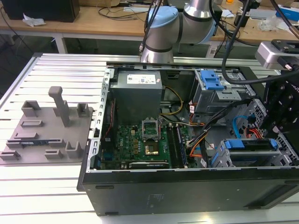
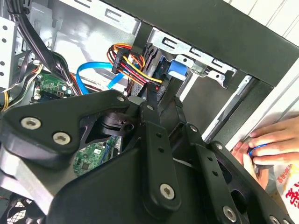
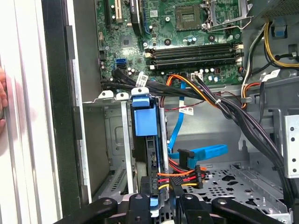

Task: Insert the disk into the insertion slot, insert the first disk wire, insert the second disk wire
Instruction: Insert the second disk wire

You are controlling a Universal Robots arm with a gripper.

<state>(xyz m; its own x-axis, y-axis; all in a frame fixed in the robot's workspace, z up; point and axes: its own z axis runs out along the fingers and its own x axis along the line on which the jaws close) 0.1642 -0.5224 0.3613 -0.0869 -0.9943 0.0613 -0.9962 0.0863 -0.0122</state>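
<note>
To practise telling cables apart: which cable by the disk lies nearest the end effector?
The red, orange, yellow and black wire bundle, ending right beside the end effector; the flat blue cable lies farther off.

txt: none legible | PSU label (image 1: 138, 79) + cable tags (image 3: 186, 110) (too small)

Exterior view: I look down from mid-range over the open computer case (image 1: 187, 191).
First wrist view: close, facing the motherboard (image 3: 187, 28).
Second wrist view: close, facing the case wall.
Shared, I think: coloured wires (image 3: 180, 173) (image 2: 124, 58).
</note>
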